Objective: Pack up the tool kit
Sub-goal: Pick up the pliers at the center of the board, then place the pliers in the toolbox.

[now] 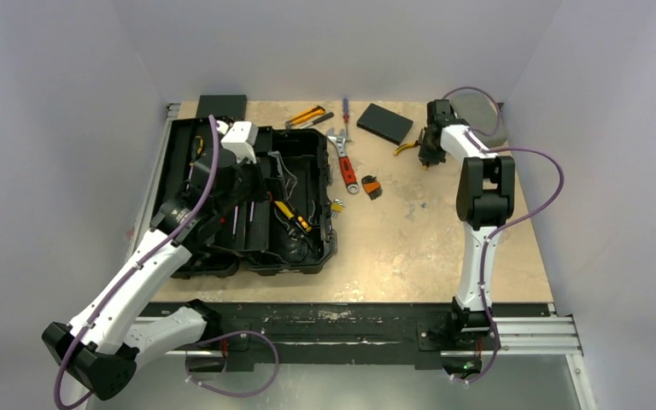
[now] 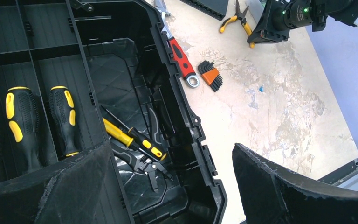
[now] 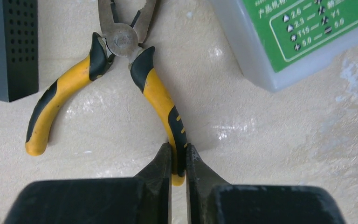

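- The right gripper had its jaws pinching the very end of one handle of the yellow-and-black pliers, which lay flat at the far right of the table.
- A pinch that slim, far from the pivot, could have let the pliers swing nose-down or slip free on lifting. The other handle was loose and might have splayed.
- The flat black box sat just left of the pliers and the green-labelled plastic box just right, and either could have snagged them.
- The toolbox lay open at the left, well apart, so the carry looked long.
- The left gripper, jaws spread wide and empty, hung over the toolbox. A drop-off there risked the arms clashing.
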You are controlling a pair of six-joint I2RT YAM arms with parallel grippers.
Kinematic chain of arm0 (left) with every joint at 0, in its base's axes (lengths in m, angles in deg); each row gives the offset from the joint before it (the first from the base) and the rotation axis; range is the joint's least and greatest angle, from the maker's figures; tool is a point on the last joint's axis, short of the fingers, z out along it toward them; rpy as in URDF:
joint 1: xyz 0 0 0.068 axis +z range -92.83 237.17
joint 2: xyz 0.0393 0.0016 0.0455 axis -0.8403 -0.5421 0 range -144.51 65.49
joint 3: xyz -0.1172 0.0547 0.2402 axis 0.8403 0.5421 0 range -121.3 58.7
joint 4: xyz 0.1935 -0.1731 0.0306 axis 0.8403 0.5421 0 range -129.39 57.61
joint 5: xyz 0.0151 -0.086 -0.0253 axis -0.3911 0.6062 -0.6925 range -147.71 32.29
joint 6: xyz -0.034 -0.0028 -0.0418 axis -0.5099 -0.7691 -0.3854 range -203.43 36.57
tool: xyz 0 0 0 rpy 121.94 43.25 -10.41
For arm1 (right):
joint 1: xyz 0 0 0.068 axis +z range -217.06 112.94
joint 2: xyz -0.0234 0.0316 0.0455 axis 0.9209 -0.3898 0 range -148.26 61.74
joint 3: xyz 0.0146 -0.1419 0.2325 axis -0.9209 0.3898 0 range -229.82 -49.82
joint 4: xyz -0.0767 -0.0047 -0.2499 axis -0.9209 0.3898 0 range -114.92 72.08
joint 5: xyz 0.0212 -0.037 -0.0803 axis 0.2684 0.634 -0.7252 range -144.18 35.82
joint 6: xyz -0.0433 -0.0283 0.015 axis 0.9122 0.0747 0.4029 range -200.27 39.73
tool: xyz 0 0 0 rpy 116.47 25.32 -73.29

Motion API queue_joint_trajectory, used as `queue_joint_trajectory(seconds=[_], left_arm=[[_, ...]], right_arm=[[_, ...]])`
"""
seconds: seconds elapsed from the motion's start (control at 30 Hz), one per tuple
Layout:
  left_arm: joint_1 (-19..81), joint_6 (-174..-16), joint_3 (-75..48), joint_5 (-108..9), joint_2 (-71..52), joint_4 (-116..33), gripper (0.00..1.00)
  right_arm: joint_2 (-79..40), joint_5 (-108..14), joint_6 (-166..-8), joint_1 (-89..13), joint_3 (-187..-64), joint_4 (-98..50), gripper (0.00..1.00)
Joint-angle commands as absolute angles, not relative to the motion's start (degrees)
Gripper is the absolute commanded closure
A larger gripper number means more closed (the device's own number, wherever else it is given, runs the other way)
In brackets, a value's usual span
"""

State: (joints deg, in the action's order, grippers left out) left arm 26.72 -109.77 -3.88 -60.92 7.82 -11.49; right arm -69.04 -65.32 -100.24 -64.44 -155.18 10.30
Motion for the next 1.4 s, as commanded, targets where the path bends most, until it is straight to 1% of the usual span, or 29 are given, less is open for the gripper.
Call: queue_joint_trajectory(seconds=[0.0, 0.27, 0.47, 0.53, 0.63, 0.7, 0.87, 0.97, 1.13, 1.37], left_arm=[[26.6, -109.5, -6.1, -59.8, 9.4, -13.3, 0.00], [26.6, -111.3, -6.1, -53.9, 8.6, -14.7, 0.00], [26.6, -112.3, -7.3, -49.7, 9.4, -14.1, 0.00], [26.5, -112.5, -7.2, -49.6, 10.0, -13.9, 0.00], [26.6, -112.7, -7.2, -49.7, 11.0, -13.4, 0.00], [26.6, -112.8, -7.5, -49.7, 11.8, -12.8, 0.00], [26.6, -112.7, -8.6, -51.1, 15.5, -10.0, 0.01], [26.6, -112.0, -9.4, -53.0, 17.3, -8.1, 0.01], [26.6, -110.4, -11.8, -56.7, 20.0, -3.2, 0.00], [26.5, -109.3, -12.5, -60.1, 24.6, -0.4, 0.00]], right_arm=[[-64.2, -64.0, -100.5, -64.0, -150.1, 9.8, 1.00], [-49.1, -59.7, -101.4, -63.0, -137.2, 4.3, 1.00], [-35.1, -54.8, -104.1, -60.8, -121.7, -3.0, 1.00], [-31.1, -54.4, -104.4, -59.5, -118.6, -3.8, 1.00], [-25.4, -57.1, -104.9, -55.4, -115.8, -2.5, 1.00], [-22.3, -60.5, -105.3, -50.3, -114.4, -1.7, 1.00], [-16.1, -62.6, -107.1, -42.7, -113.4, -0.8, 1.00], [-15.5, -64.4, -107.8, -38.1, -115.6, 1.6, 1.00], [-18.0, -66.5, -109.3, -30.2, -119.7, 3.9, 1.00], [-29.1, -73.2, -111.8, -18.9, -129.3, 8.6, 1.00]])
